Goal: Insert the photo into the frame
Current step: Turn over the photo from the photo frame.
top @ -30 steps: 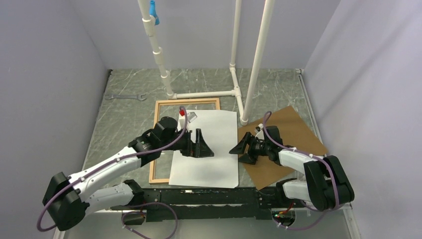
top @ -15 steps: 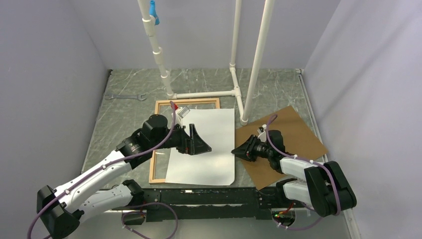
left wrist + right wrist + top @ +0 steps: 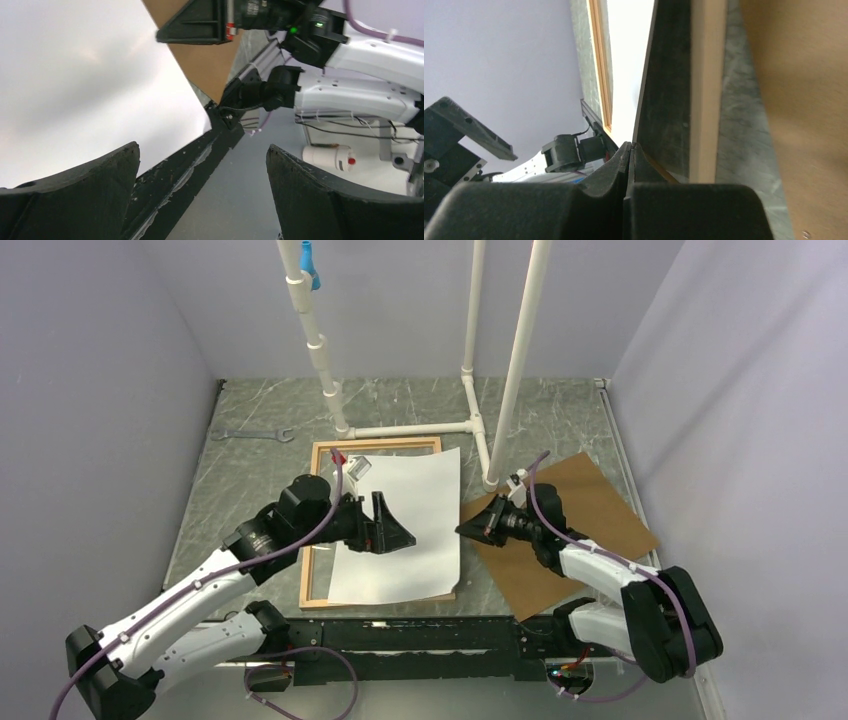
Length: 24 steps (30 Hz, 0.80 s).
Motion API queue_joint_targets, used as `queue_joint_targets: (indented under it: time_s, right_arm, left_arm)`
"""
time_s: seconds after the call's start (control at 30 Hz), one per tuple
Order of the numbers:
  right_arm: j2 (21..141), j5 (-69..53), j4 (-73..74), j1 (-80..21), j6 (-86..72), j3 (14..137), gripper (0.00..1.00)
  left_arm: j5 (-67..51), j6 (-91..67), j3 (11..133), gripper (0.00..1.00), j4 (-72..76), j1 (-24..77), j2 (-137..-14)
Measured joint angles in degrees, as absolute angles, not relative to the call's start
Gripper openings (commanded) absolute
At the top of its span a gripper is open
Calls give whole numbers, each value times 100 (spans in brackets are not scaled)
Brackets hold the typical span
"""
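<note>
**Two white arms, black at the joints**

The left arm (image 3: 195,590) and right arm (image 3: 600,565) wore white shells between bulky black joint housings. A purple cable (image 3: 370,31) trailed along each. The left gripper (image 3: 395,525) and right gripper (image 3: 465,528) were matte black with wedge-shaped fingers. A green light (image 3: 291,30) glowed on the right wrist. A black base rail (image 3: 420,632) spanned the bench's (image 3: 260,480) near edge.

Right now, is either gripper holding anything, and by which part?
The right gripper is shut on the photo, pinching its right edge. The left gripper is open and holds nothing.
</note>
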<state>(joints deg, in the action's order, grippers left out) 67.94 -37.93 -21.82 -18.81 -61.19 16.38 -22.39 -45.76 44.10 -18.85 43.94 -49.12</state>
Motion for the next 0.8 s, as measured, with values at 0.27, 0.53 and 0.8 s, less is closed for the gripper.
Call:
queue_joint_targets:
  time_s: [0.27, 0.53, 0.8]
  right_arm:
    - [6289, -2934, -589, -2626, -5417, 2757, 0]
    - [6547, -2209, 381, -3159, -4880, 3638, 0]
    - [7137, -1702, 508, -3640, -4779, 3879, 0]
  left_arm:
    - [-1243, -4410, 4661, 99, -2827, 4388, -4606]
    - [-349, -4198, 4917, 99, -3581, 4377, -4517]
    - [43, -4117, 4917, 100, -4032, 4368, -4399]
